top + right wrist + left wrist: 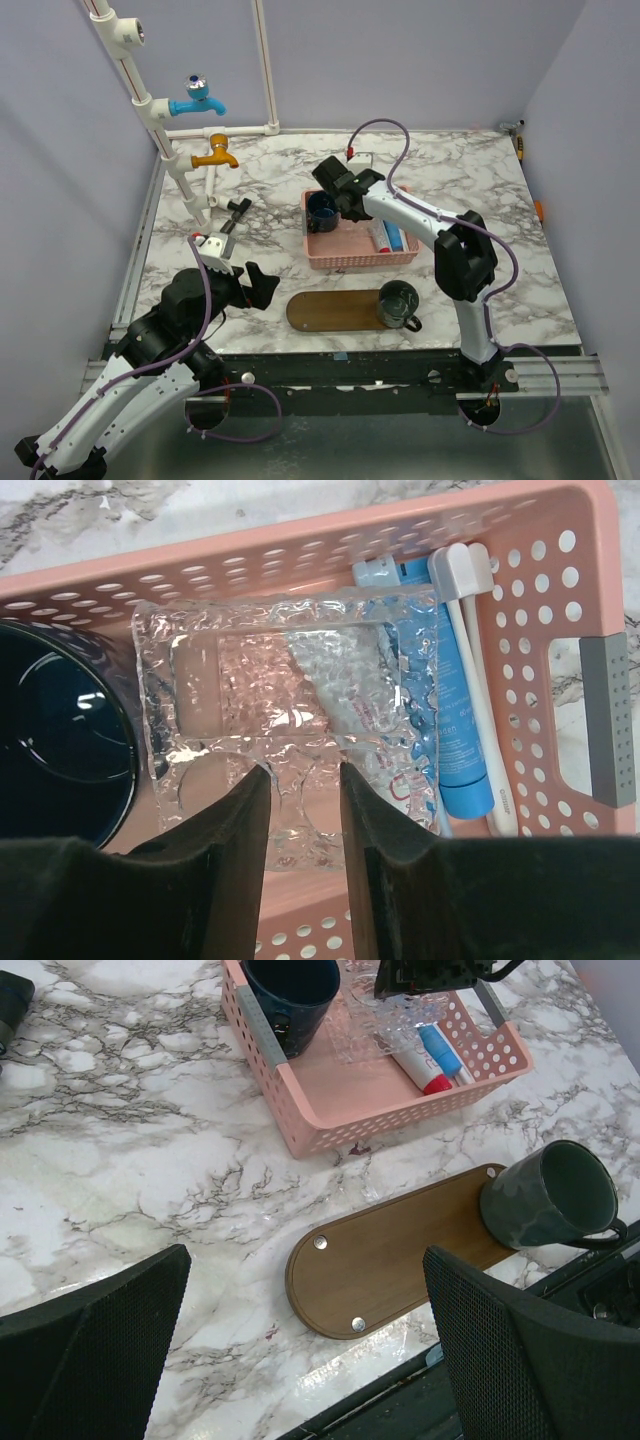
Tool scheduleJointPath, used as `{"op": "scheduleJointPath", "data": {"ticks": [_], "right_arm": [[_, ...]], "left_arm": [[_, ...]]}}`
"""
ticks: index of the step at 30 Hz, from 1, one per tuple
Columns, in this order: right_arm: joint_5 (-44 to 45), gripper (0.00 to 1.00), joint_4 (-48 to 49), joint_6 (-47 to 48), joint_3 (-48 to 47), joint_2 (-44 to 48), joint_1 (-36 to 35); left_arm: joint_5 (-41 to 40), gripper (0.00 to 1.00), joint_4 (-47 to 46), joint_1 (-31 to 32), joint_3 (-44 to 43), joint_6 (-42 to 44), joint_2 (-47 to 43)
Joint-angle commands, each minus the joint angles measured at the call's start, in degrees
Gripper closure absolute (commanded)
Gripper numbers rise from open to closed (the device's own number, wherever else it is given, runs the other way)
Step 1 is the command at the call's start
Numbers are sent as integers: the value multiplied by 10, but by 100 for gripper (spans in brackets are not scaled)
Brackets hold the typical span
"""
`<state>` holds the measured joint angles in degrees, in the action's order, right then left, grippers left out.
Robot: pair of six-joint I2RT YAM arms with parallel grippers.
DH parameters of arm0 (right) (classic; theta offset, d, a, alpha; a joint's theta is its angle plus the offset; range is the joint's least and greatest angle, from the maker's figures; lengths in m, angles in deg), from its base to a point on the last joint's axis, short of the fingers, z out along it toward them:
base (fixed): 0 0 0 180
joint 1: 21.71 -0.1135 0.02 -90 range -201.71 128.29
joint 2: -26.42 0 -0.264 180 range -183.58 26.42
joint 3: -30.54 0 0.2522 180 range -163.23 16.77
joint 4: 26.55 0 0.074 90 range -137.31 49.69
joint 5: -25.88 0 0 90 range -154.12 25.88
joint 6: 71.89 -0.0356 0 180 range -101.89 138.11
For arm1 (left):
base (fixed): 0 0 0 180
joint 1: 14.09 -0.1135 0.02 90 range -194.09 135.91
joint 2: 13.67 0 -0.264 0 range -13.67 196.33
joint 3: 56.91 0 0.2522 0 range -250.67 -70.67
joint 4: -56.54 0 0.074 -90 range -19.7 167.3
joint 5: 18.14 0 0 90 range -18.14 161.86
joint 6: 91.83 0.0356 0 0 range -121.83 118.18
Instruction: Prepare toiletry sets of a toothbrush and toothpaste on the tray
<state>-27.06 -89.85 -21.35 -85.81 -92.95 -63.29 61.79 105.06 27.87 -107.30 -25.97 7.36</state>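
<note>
My right gripper is down inside the pink basket. Its jaws straddle the strip between two round holes of a clear knobbly holder, with a gap still showing at the right finger. Beside the holder lie a blue toothpaste tube and a white toothbrush; a red-capped tube lies partly under it. The brown oval tray sits in front of the basket. My left gripper hangs wide open and empty to the left of the tray.
A dark green mug stands on the tray's right end. A dark blue mug fills the basket's left side. White pipes with a blue tap and an orange tap rise at the back left.
</note>
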Motion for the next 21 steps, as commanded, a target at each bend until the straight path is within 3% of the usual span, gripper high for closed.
{"op": "scheduleJointPath", "data": {"ticks": [1,8,18,21], "right_arm": [[25,67,-6,-13,17,9,3],[27,72,-4,-15,27,23,4],[31,100,-1,-4,26,70,4],[32,100,3,3,27,88,4]], "left_arm": [[-3,1,-10,-3,6,8,-4],[-7,1,-9,-4,5,8,-1],[-8,1,-8,-4,5,8,8],[-9,1,-8,-4,4,8,10]]}}
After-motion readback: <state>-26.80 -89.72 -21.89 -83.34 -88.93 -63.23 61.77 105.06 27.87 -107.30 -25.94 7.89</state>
